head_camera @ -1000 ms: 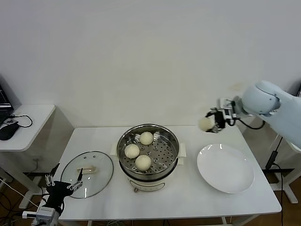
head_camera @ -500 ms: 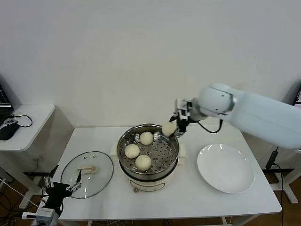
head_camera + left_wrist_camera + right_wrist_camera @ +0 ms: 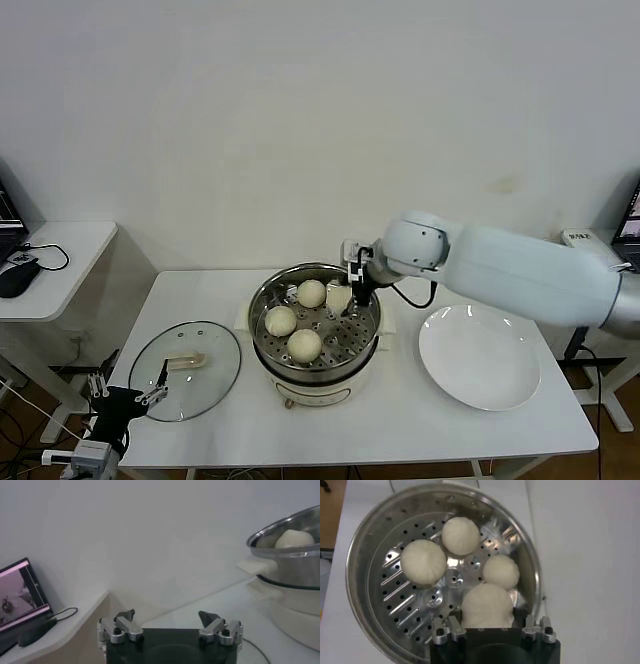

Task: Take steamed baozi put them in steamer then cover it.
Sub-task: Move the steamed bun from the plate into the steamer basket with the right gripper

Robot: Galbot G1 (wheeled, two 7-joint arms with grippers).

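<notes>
Wrist and head views show right claw (image 3: 490, 630) gripping fourth baozi (image 3: 487, 605) over steamer (image 3: 365, 555); left claw (image 3: 170, 625) open.

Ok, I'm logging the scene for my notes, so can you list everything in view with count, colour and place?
steamed baozi: four, cream-white; three lie on the steamer floor, the fourth is held over the steamer's right side.
steamer: one, shiny steel on a white base, table centre.
cover: one, clear glass with a cream handle, flat on the table left of the steamer.
plate: one, white, right of the steamer, nothing on it.
table: one, white, under all of it.
side desks: two, white, far left, with a dark mouse, and far right.
right hand: shut on the fourth baozi, inside the steamer rim.
left hand: open, low at the table's front left corner.
</notes>
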